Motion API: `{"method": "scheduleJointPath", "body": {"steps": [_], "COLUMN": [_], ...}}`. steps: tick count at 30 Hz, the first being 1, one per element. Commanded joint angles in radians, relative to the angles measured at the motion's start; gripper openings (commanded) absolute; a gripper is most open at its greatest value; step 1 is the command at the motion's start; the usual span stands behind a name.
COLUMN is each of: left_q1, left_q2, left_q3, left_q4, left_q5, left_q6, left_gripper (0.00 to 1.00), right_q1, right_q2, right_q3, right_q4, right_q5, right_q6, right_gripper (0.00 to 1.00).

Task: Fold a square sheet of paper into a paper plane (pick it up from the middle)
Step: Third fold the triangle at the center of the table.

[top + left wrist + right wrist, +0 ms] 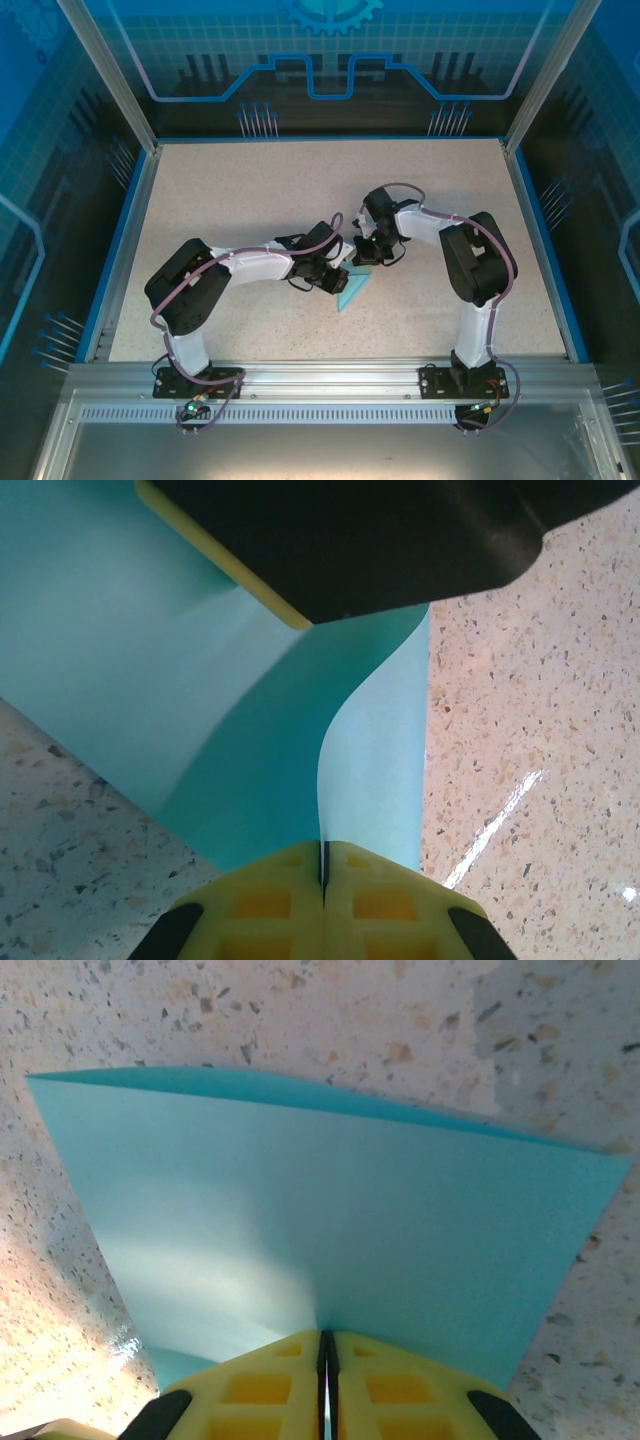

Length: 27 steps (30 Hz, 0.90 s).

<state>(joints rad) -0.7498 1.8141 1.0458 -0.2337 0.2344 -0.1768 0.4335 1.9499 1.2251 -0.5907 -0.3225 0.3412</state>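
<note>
The light-blue sheet of paper [352, 290] hangs between both grippers just above the middle of the table. It is folded over into layers, with a pointed tip towards the near side; I cannot tell whether it has the paper plane's shape. My left gripper [324, 855] is shut on an upright, curving edge of the paper [150, 660]. My right gripper [324, 1338] is shut on the paper [330, 1210] from the opposite side, where a second layer peeks out behind the top edge. In the top view the left gripper [338, 278] and right gripper [368, 258] nearly touch.
The speckled tabletop [250, 190] has a blue raised rim [125, 230] and metal frame posts at its corners. The right gripper's black body with its yellow pad [380, 540] looms close above the paper in the left wrist view.
</note>
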Motion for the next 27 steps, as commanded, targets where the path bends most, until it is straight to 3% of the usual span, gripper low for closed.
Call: {"method": "scheduleJointPath", "body": {"steps": [1,8,15,27], "left_q1": [0.008,0.008,0.008,0.009], "left_q2": [0.01,0.01,-0.01,-0.012], "left_q3": [-0.006,-0.016,-0.043,-0.062], "left_q4": [0.006,0.023,0.044,0.074], "left_q5": [0.024,0.025,0.013,0.01], "left_q6": [0.009,-0.005,-0.021,-0.02], "left_gripper": [0.01,0.01,0.01,0.01], "right_q1": [0.012,-0.043,-0.099,-0.07], "right_q2": [-0.055,-0.236,-0.39,-0.541], "right_q3": [-0.001,-0.093,-0.236,-0.393], "right_q4": [0.01,0.069,0.09,0.129], "right_q5": [-0.037,-0.02,0.068,-0.034], "right_q6": [0.037,0.127,0.219,0.232], "right_gripper": [0.14,0.22,0.22,0.22]}}
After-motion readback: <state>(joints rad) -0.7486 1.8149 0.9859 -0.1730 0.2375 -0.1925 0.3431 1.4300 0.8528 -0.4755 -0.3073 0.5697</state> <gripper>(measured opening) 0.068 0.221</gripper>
